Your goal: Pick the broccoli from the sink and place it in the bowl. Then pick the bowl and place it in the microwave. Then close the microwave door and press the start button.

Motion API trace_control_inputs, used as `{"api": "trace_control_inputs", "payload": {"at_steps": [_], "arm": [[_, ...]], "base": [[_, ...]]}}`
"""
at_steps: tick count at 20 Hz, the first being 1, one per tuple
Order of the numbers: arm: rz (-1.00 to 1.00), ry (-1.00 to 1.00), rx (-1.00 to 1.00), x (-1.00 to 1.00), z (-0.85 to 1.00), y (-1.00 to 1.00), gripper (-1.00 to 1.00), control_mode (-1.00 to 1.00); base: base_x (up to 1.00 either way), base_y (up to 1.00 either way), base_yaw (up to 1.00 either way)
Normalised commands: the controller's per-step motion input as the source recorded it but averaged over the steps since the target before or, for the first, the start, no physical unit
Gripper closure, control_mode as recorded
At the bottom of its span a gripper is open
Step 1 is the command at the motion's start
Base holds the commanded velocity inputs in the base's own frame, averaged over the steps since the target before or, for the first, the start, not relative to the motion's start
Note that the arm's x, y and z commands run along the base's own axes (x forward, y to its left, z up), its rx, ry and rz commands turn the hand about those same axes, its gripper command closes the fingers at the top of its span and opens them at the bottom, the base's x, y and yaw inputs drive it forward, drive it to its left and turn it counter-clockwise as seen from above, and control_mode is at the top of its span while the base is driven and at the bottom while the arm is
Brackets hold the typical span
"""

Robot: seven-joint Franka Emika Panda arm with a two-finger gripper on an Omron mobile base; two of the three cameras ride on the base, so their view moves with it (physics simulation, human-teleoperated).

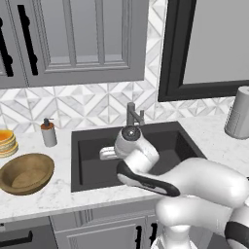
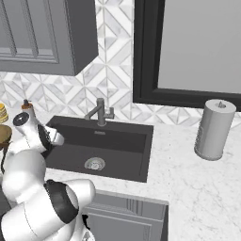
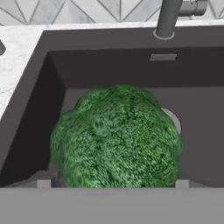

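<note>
The broccoli (image 3: pixel 116 138) is held above the sink (image 3: pixel 52 78) floor by the pincer (image 3: pixel 113 183), whose tips stand spread on either side of it. It looks light, lumpy and a bit crumbly; I'd hold it gently across the round head. The bowl (image 1: pixel 26 172) waits on the counter (image 1: pixel 58 194).

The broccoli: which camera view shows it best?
The hand view: the broccoli looms large and green, held above the sink floor, covering part of the drain. In both base views, the arm hides it.
</note>
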Motion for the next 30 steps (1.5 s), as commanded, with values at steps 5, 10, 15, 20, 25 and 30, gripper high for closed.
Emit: {"api": "trace_control_inputs", "payload": {"at_steps": [5, 10, 15, 20, 25, 30], "arm": [[0.01, 0.14, -0.06, -0.60, 1.00, 0.51, 1.00, -1.00], [0.10, 0.09, -0.05, -0.56, 0.51, 0.83, 1.00, -1.00], [0.13, 0.09, -0.03, -0.26, 0.06, 0.95, 1.00, -1.00], [0.05, 0.13, 0.00, 0.00, 0.03, 0.74, 1.00, -1.00], [0.01, 0.11, 0.00, 0.03, -0.02, 0.62, 1.00, -1.00], [0.00, 0.02, -0.01, 0.08, -0.18, 0.40, 1.00, -1.00]], "base": [[0.00, 0.00, 0.00], [0.00, 0.00, 0.00], [0.00, 0.00, 0.00], [0.00, 0.00, 0.00], [0.00, 0.00, 0.00], [0.00, 0.00, 0.00]]}}
